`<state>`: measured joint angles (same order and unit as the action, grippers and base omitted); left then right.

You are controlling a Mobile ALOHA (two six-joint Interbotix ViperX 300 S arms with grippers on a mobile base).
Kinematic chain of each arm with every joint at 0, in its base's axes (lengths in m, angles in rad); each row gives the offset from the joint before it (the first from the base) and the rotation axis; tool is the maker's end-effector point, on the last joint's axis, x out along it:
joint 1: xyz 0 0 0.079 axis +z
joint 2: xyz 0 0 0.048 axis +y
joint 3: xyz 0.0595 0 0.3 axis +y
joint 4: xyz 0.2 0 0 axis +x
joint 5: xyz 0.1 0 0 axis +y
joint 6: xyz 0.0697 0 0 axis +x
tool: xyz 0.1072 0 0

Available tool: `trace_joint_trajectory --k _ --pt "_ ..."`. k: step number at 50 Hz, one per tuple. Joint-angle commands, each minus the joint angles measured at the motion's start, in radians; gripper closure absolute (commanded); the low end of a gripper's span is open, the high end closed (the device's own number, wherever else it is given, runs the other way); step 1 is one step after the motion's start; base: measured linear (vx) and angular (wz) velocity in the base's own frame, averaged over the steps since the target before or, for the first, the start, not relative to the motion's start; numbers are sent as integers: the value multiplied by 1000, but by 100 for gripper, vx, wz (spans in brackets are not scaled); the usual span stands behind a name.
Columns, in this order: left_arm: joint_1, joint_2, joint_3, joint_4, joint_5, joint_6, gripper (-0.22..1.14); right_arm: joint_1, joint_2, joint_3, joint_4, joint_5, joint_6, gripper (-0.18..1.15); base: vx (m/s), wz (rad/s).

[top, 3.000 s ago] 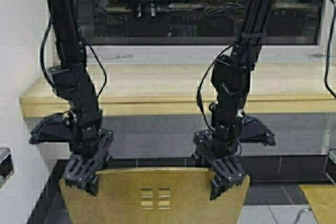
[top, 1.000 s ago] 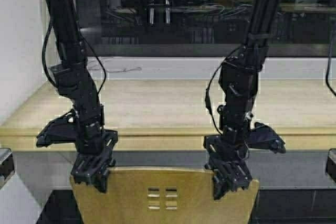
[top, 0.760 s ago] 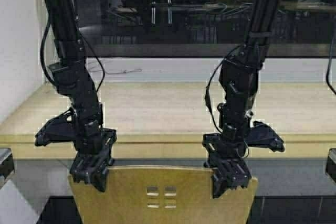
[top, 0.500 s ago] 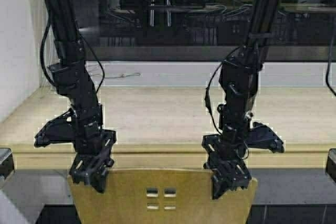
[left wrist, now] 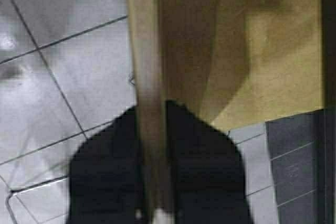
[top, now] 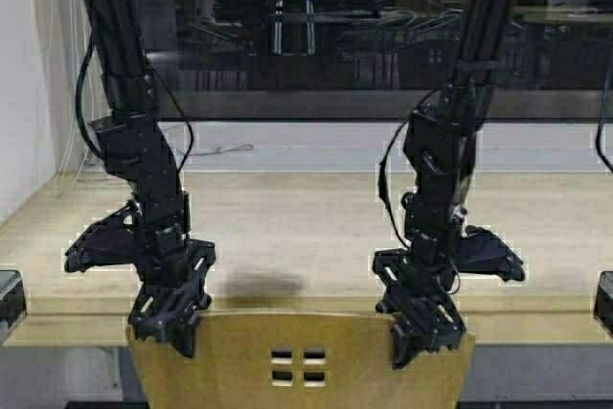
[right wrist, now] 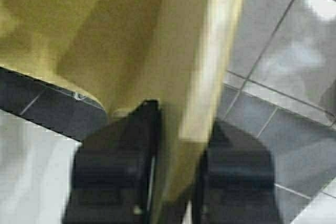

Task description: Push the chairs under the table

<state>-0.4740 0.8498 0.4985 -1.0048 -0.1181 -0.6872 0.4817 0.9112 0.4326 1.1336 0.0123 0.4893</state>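
Observation:
One tan plywood chair [top: 299, 361] shows at the bottom centre of the high view, its backrest with four small square cutouts just before the table's thick front edge [top: 287, 328]. My left gripper [top: 169, 318] is shut on the backrest's top left edge, and my right gripper [top: 427, 334] is shut on its top right edge. In the left wrist view the backrest edge [left wrist: 149, 77] runs between the black fingers [left wrist: 205, 177] of the left gripper [left wrist: 155, 182]. In the right wrist view the right gripper [right wrist: 176, 182] clamps the backrest [right wrist: 199, 77]. The chair's legs are hidden.
A dark window [top: 306, 35] runs behind the table, with a pale sill and a thin cable [top: 215, 151] on it. A white wall [top: 19, 93] stands at the left. Grey tiled floor [left wrist: 63, 66] lies under the chair.
The robot has driven forward: the table has come nearer and its front edge now meets the backrest's top. Both grippers have closed on the chair.

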Motion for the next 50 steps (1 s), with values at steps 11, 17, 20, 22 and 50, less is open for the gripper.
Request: trace_joint_trajectory --k 11,17,20,22,50 --pt "2 -41 -12 23 23 57 88 6 -21 -3 -55 3 -201 92 12 2" --pt "2 -43 -6 23 25 58 88 5 -23 -3 -72 9 -209 92 6 1" --pt "0 -43 -6 23 25 58 87 6 -23 0 -75 11 -210 91 4 1" --pt "0 -43 -8 25 25 60 87 6 -20 -3 -78 11 -212 89 2 0" --pt "0 -135 49 51 63 89 -6 -31 -117 21 -80 89 -190 1 -1 -1"
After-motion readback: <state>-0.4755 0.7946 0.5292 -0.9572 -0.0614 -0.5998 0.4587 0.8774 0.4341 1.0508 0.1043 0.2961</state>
